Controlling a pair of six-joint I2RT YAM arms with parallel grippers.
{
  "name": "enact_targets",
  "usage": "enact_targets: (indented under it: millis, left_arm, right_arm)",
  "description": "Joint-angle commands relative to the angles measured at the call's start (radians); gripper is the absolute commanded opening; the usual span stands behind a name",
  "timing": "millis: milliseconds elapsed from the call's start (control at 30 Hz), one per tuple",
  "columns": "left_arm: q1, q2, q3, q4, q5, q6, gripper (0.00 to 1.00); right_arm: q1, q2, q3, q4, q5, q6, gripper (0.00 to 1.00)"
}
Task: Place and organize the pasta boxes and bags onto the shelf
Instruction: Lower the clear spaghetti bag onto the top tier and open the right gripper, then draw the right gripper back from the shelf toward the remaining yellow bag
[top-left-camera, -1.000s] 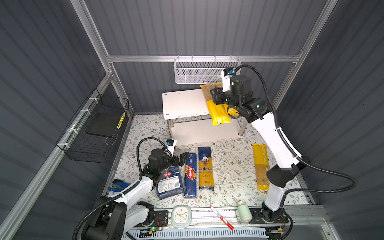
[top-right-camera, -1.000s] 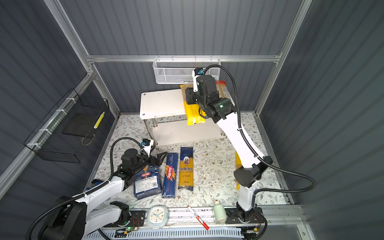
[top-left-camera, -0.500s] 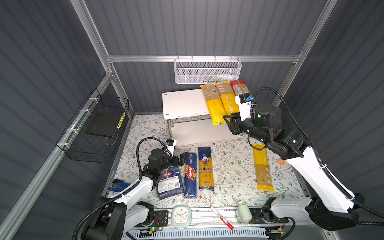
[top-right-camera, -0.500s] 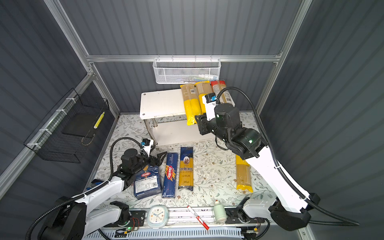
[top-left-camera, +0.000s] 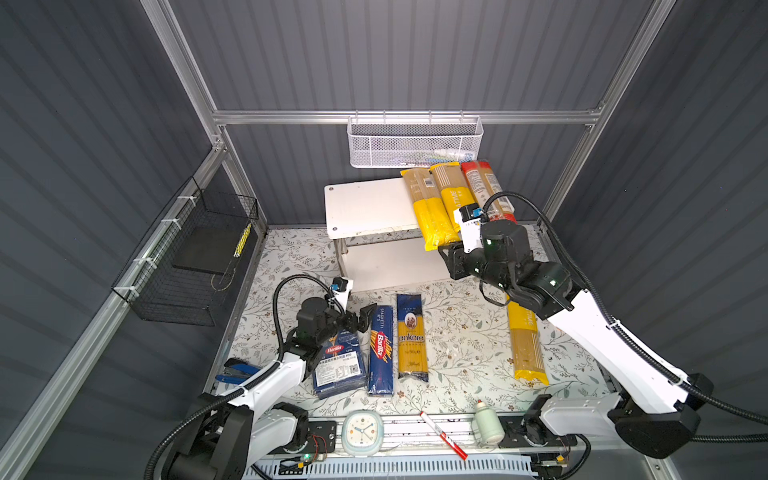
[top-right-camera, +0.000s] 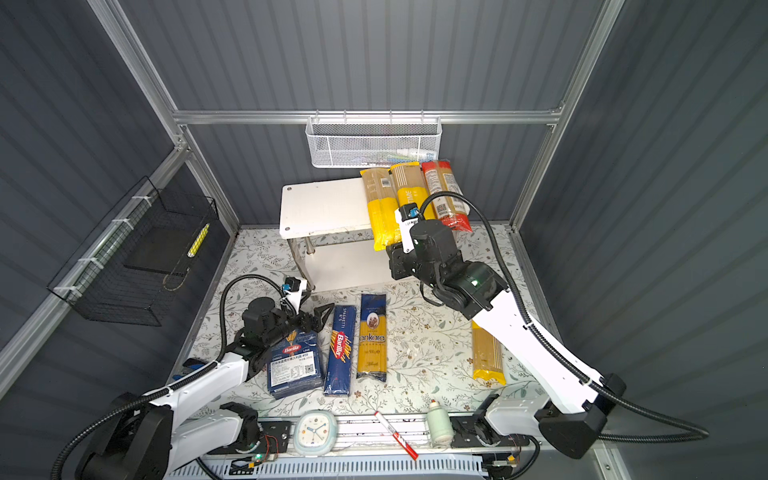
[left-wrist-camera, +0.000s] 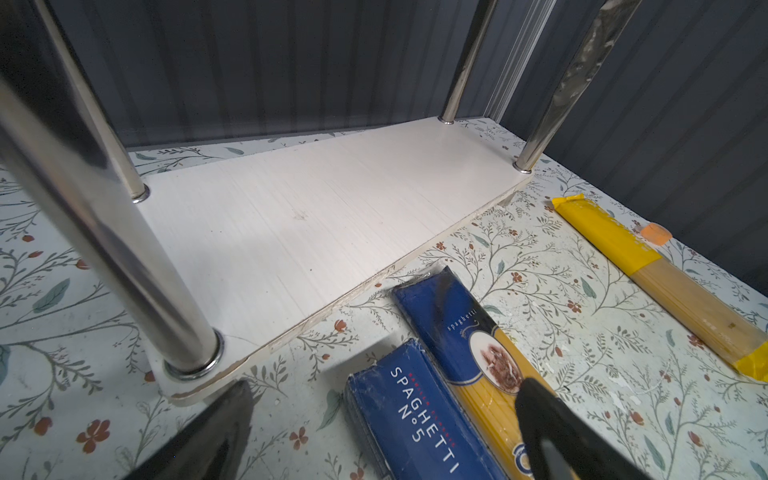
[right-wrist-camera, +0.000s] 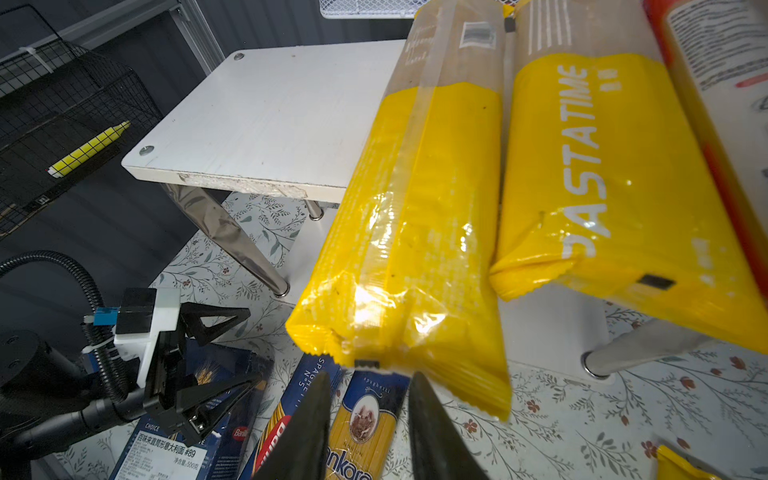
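In a top view the right hand (top-left-camera: 445, 254) has left the yellow plastic spaghetti bags (top-left-camera: 432, 216) on the upper board of the white two-tier shelf (top-left-camera: 365, 208), where it hovered a second ago. In the left wrist view the left hand (left-wrist-camera: 386, 386) is wide open and empty, poised by the narrow dark blue pasta box (left-wrist-camera: 415, 424). In the right wrist view the right hand is barely open and empty, but that placing doesn't look done and I reckon the left yellow bag wants pushing further onto the shelf next.

Three bags (top-right-camera: 405, 183) lie side by side on the shelf (top-right-camera: 324, 208) (right end), overhanging its front edge.
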Motion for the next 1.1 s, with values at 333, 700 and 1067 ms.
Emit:
enact_targets:
  millis: [333,700,1067]
  left_arm:
    - [-0.002,-0.014,-0.009,0.001,-0.014,0.002,0.99]
    - [-0.002,-0.022,-0.01,-0.005,-0.017,0.003,0.99]
    - [-0.002,-0.039,-0.014,-0.01,-0.026,0.005,0.99]
  right_arm:
    - [-0.064,0.09,0.011,0.124,-0.057,0.016,0.32]
    - [-0.086,0.13,0.069,0.136,-0.096,0.025,0.33]
    - [-0.08,-0.098,-0.082,0.142,-0.221,-0.025,0.38]
